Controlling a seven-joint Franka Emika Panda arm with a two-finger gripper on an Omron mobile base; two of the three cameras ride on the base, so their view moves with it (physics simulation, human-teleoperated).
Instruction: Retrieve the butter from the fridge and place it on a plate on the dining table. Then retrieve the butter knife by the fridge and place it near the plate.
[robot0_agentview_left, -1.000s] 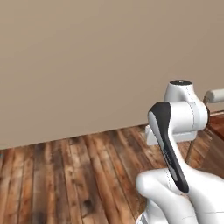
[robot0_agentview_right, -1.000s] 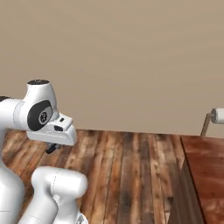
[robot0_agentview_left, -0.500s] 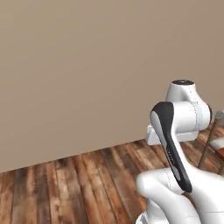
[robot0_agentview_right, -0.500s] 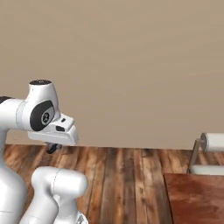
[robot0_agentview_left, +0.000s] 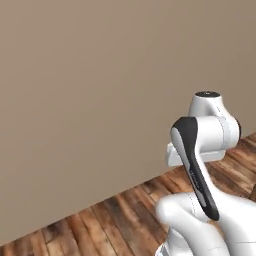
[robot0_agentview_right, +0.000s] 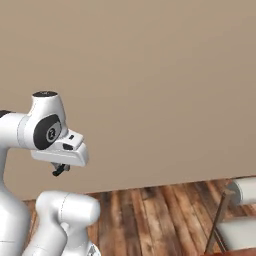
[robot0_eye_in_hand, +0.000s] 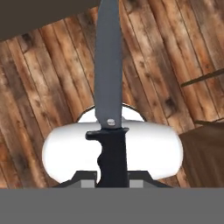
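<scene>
Butter knife (robot0_eye_in_hand: 109, 87) sat clamped by its black handle between the gripper (robot0_eye_in_hand: 112, 175) fingers, grey blade pointing straight out over the wooden plank floor (robot0_eye_in_hand: 39, 100). Beyond, a stool (robot0_agentview_right: 235, 220) stood at the right, with a plain beige wall (robot0_agentview_right: 150, 75) behind.

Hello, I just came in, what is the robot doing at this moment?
The robot is carrying the butter knife. Its gripper is shut on the knife's black handle, and the grey blade points away from the hand, over the wooden floor. The arm is folded close to the body, facing a plain beige wall. A stool shows at the right edge of the right base view. The plate is not seen, so the knife is not yet put down.
</scene>
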